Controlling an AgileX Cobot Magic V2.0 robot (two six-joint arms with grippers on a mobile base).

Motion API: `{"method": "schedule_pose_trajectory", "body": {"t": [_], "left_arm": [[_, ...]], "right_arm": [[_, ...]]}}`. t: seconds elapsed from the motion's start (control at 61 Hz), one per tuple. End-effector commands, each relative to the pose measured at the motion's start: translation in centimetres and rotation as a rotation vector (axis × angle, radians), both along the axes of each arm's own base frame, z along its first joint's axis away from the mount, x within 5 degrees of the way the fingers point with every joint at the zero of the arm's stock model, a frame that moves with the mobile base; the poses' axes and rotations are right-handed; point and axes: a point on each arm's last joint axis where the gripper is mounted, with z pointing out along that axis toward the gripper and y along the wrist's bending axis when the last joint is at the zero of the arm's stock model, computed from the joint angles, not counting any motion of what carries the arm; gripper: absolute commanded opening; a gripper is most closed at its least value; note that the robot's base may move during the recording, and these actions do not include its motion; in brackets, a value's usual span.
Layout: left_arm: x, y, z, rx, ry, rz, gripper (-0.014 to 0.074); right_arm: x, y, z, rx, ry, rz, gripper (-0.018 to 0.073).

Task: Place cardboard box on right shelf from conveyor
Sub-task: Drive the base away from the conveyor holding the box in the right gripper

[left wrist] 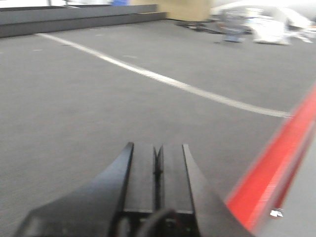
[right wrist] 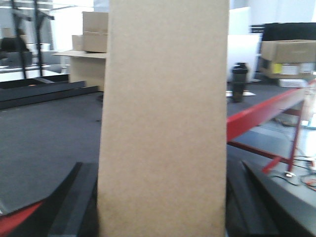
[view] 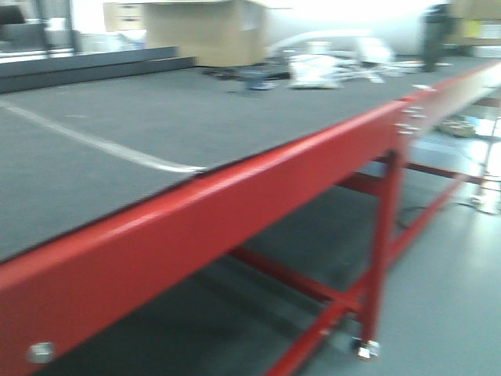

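The plain tan cardboard box [right wrist: 163, 123] fills the middle of the right wrist view, standing upright between the black fingers [right wrist: 74, 202] of my right gripper [right wrist: 163, 197], which is shut on its sides. My left gripper [left wrist: 158, 153] is shut with nothing in it, its tips low over the dark grey conveyor [left wrist: 98, 98] near a white stripe [left wrist: 163, 79]. In the front view the belt of the conveyor [view: 156, 117] stretches away, and neither gripper shows there. The right shelf is out of view.
A red frame beam [view: 235, 204] edges the belt, with red legs down to the light grey floor [view: 446, 266]. A raised dark rail [view: 86, 66] runs along the far side. Brown cartons [view: 211, 31], white clutter [view: 329, 66] and a dark bottle [right wrist: 239, 83] stand farther back.
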Motion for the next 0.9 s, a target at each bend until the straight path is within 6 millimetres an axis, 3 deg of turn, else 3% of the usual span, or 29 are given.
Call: {"method": "schedule_pose_trajectory", "body": {"t": [0.0,0.885], "left_arm": [[-0.01,0.05,0.60,-0.012,-0.084,0.006,-0.0116],[-0.01,0.05,0.60,-0.012,-0.084,0.006,-0.0116]], "right_arm": [[-0.31,-0.11,1.75,-0.001,-0.122,-0.015,0.0069],[-0.31,-0.11,1.75,-0.001,-0.122,-0.015,0.0069]]}}
